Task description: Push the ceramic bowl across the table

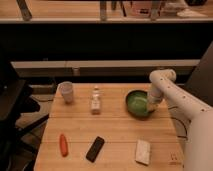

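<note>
Gripper (151, 107) is sitting at the ceramic bowl's (136, 103) right rim; its state I cannot tell. Bowl's looking stiff, slick, chippable: you're wanting low, slow wall contact.

Round, shallow, glossy green ceramic bowl (136, 102), upright, on the right rear part of light wooden plank table (115, 131); gripper (152, 107) at its right rim.

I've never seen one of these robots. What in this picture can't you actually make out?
Camera view, the only one:
Whether the gripper, at the right rim of the ceramic bowl, touches it: too small to tell.
That rim's right side: hidden behind the gripper.
Label on the small bottle: too small to read.
Near edge of the table: cut off by the picture's bottom edge.
</note>
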Tool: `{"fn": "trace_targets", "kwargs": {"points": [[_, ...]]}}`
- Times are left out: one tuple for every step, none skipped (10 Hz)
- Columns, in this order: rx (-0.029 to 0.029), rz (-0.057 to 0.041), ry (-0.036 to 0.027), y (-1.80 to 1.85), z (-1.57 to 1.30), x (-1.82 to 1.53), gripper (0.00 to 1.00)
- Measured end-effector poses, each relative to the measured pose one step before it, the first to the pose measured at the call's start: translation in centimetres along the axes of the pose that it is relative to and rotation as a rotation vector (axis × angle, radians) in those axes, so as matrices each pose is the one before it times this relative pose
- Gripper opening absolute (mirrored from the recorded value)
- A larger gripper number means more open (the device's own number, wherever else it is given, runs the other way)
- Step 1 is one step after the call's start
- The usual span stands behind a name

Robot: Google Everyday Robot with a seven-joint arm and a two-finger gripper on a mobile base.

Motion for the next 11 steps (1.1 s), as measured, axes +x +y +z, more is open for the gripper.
{"fn": "trace_targets", "kwargs": {"points": [[-0.00638,-0.01109,0.00268,0.402,0.284,-0.268,0.03],[-0.00921,-0.02049,0.00095,0.536,0.227,-0.741,0.03],[-0.00408,-0.01249,0.00029,0.298,0.181,-0.525,0.03],[-0.00059,-0.02,0.00648,0.285,0.116,-0.681,0.03],[-0.00591,-0.01344,0.00218,0.338,-0.047,-0.931,0.03],[-0.00232,-0.02253,0.00533,0.284,0.063,-1.016,0.03],[-0.00026,-0.01666,0.0032,0.437,-0.019,-0.346,0.03],[-0.00933,-0.02215,0.00438,0.939,0.057,-0.18,0.03],[-0.00398,-0.01279,0.00581,0.331,0.025,-0.292,0.03],[-0.00035,-0.01701,0.00051,0.045,-0.086,-0.839,0.03],[0.00288,-0.01325,-0.00455,-0.11,0.064,-0.846,0.03]]}}
